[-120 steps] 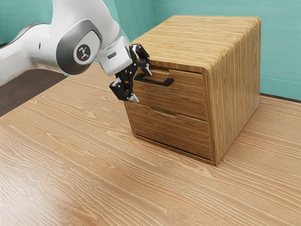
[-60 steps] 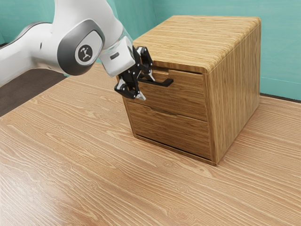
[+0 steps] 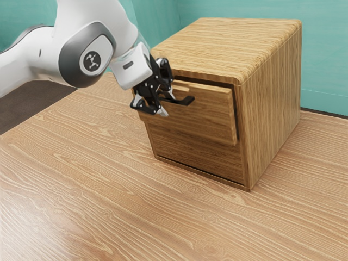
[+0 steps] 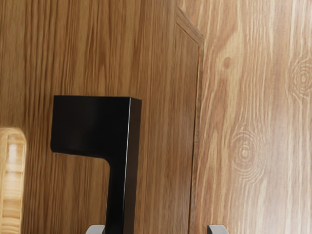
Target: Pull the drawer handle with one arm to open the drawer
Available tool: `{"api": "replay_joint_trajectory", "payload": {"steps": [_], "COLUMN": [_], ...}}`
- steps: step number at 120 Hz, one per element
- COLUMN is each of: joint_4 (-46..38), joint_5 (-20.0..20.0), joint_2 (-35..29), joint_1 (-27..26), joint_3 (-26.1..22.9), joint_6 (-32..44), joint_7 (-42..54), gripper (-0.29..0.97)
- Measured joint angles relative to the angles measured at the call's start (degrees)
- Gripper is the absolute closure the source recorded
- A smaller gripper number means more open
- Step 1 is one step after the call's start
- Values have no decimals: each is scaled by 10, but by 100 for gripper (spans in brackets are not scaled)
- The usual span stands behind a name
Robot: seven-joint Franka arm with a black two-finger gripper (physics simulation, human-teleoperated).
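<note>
Handle first: the black drawer handle (image 3: 182, 101) looks like a rigid bar on short posts, standing proud of the upper drawer (image 3: 209, 111). That drawer juts partway out of the wooden cabinet (image 3: 239, 49), with a dark gap along its top. The cabinet sits at about one o'clock from the exterior view's centre.

The gripper (image 3: 163, 98) is on the bar's nine o'clock end, the white arm (image 3: 81, 51) reaching in from ten o'clock. The fingers (image 4: 217, 230) are apart and straddle the bar. From the wrist, one pad sits right beside the handle (image 4: 97, 126), and the other stands clear with bare drawer wood between. That is a hook, not a clamp.

The bar won't flex, I'd say, and its smooth finish could slide along a pad. The drawer reads as a light wooden box on straight runners. It should come easily if drawn square to its front and could bind if dragged sideways. A hold nearer the bar's middle would pull truer than this end.

The lower drawer (image 3: 201, 149), at six o'clock of the open one, looks flush and has no handle showing.

The cabinet stands on a broad wood-grain tabletop (image 3: 109, 190), flat and bare toward six and seven o'clock. Teal walls (image 3: 326, 54) close the room from twelve round to three o'clock. A dark strip of floor (image 3: 27, 103) shows at nine o'clock.
</note>
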Motion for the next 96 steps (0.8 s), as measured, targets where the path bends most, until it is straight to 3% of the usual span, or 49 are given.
{"api": "replay_joint_trajectory", "payload": {"steps": [96], "joint_4": [-111], "joint_5": [-2], "joint_2": [-102], "joint_1": [-26], "joint_3": [-2], "joint_6": [-17], "joint_7": [-26], "gripper": [51]}}
